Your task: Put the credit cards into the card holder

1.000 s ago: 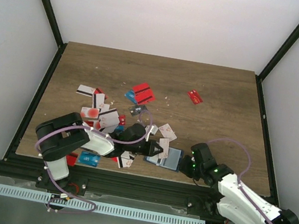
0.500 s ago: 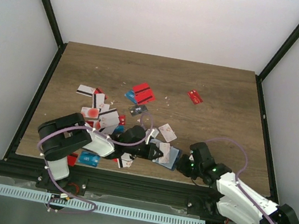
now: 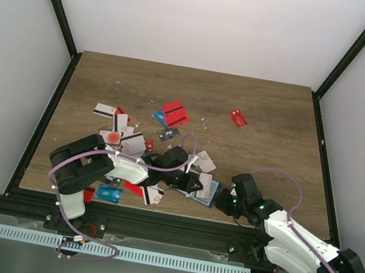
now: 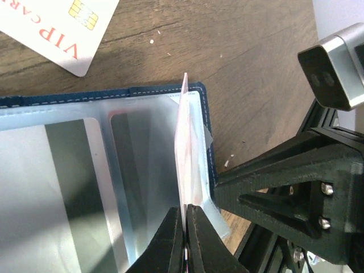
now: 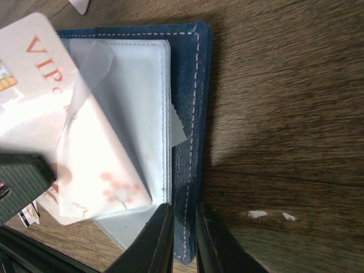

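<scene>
Top external view: the desk (image 3: 278, 118) carries the holder (image 3: 211, 199), lying open near the front edge between my two arms, just right of the main scatter of cards (image 3: 132, 143). My right claw (image 5: 181, 213) is nearly closed, nipping the holder's navy cover at its near edge and pinning it down. My left claw (image 4: 186, 211) is pinched tight on a white-and-pink card (image 4: 185, 142), held on edge. One corner of it is under the clear flap of the holder's pocket (image 4: 145, 165).

To do this well, I judge I should tip the card flatter so it slides along the pocket rather than butting the seam. I should push it straight down the pocket's length and let go only once it is seated, with the right claw holding the cover throughout.

Counts: one desk, two claws, one holder, one card in hand. There are at least a dozen loose cards, overlapping too much for an exact number. One red card (image 3: 238, 118) lies well apart at the back.
</scene>
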Motion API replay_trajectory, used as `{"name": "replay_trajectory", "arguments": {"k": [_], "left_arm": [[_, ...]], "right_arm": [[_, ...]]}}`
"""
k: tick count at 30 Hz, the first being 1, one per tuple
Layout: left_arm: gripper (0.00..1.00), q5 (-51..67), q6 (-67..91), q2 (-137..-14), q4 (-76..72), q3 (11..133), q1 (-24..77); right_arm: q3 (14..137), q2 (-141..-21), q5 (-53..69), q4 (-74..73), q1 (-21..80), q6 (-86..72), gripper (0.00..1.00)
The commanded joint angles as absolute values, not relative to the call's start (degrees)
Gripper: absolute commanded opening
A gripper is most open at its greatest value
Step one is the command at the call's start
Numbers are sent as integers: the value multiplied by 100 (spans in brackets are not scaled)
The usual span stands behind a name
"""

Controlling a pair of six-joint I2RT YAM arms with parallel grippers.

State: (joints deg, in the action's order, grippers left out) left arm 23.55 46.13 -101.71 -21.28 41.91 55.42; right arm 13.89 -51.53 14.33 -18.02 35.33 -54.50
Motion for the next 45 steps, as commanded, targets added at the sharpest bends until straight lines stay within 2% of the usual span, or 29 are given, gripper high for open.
{"name": "replay_trajectory", "arguments": {"k": [1, 12, 27, 33, 45], "left_arm": [[4, 2554, 4162, -10471, -1060, 4501, 5440], [4, 2351, 4329, -10215, -639, 4290, 5128], [4, 2454, 3122, -10624, 1202, 5320, 4902], [4, 2809, 2678, -10771, 1549, 5456, 4425], [4, 3270, 2352, -11021, 1801, 5567, 4381]], "right_arm": [[1222, -5237, 1420, -1970, 3512, -5401, 14], [1226, -5257, 1391, -1966, 3512, -5398, 15], [1541, -5773, 1081, -1713, 3507, -5317, 16], [1768, -6156, 875, -1621, 3507, -5353, 17], [1863, -6543, 921, -1337, 3498, -5313, 17]]}}
